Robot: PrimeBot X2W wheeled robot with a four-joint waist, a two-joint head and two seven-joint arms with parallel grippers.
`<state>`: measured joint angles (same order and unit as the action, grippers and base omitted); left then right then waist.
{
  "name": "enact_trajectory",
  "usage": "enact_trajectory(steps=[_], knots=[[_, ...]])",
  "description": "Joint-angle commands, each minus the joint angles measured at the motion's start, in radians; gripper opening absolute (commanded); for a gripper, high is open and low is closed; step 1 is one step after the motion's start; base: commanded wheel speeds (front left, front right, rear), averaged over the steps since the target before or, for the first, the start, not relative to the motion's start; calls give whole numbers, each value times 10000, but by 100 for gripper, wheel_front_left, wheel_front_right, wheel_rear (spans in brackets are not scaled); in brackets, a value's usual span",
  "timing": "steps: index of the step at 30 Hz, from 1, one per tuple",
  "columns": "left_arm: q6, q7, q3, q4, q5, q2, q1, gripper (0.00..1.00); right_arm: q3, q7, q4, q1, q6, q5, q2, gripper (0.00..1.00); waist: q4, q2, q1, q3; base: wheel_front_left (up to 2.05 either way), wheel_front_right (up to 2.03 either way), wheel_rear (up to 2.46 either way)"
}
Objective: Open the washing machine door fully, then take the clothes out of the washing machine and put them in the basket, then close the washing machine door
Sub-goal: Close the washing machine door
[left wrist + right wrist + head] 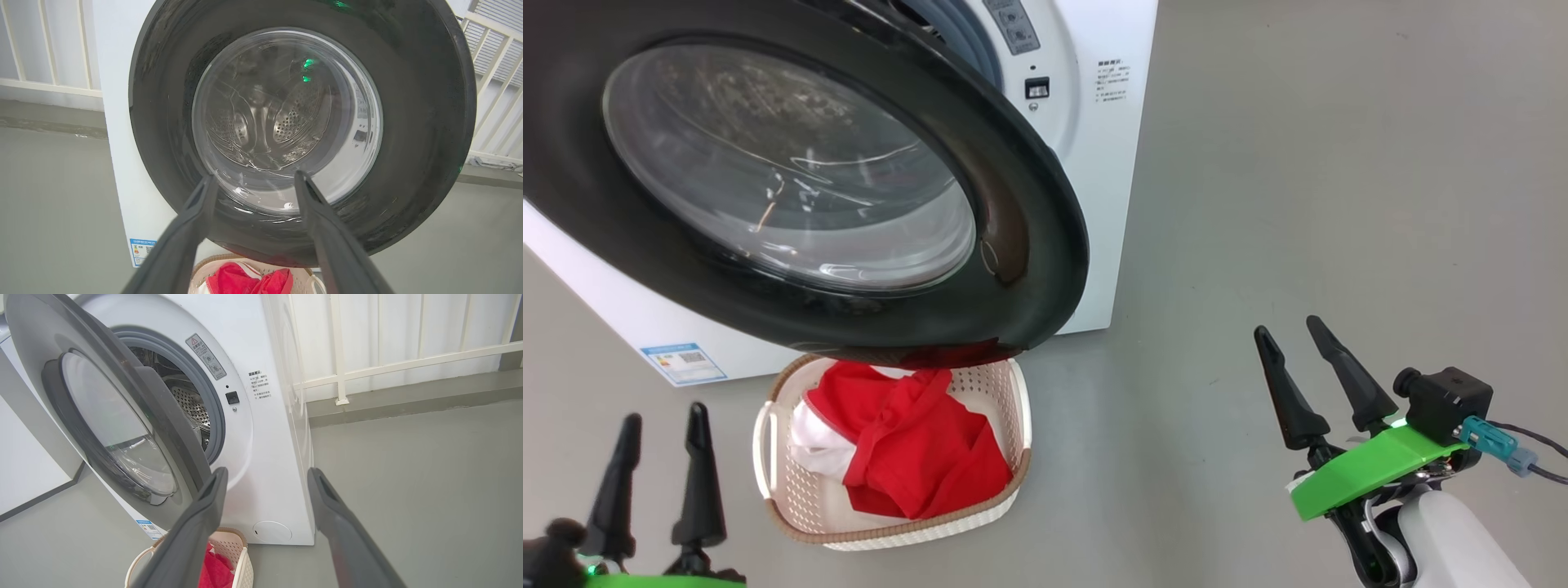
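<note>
Red clothes (907,441): heaped in the basket (810,494) at the lower middle of the head view, with white trim seen on the heap's left.
basket: set on the grey floor (1339,163) just before the washing machine (1094,163); its far rim is overlapped in the head view by the door's lower edge.
washing machine door (792,180): swung out and part open at the upper left of the head view; a gap to the rubber ring (214,412) is seen in the right wrist view.
drum (190,406): bare steel is seen through the gap and through the glass; no garment can be made out, though its bottom is hidden.
left gripper (663,412): spread and empty at the lower left of the head view, pointed at the door glass in its own view.
right gripper (1288,327): spread and empty at the lower right, well apart from the door.
step judged: only the closing appears to be left.
risk, snag: the heap or the basket rim could be brushed by the door's lower edge, since the clearance cannot be told.
risk, slip: fingers could be skidded off the bulging glass if it is pushed there and not on the black rim.
risk, latch: the door could be left ajar by too soft a push.
risk, pinch: a finger could be trapped if it is kept inside the gap.
</note>
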<state>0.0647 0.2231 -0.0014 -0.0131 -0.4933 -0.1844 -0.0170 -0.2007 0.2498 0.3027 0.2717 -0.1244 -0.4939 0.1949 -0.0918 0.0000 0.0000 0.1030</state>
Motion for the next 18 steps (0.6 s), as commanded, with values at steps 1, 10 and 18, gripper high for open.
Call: enact_trajectory(steps=[1,10,18], knots=[[-113,138,297,-139,244,-182,130,100,-213,120,-263,37,-63,71,55,100,16,0,0,-12,0,0,0],[-153,346,203,113,683,188,5,100,-309,120,-244,0,-63,38,111,100,40,0,0,-112,0,0,0],[-127,377,131,46,987,368,30,100,-341,120,-222,-1,-63,7,143,100,41,0,0,-141,0,0,0]])
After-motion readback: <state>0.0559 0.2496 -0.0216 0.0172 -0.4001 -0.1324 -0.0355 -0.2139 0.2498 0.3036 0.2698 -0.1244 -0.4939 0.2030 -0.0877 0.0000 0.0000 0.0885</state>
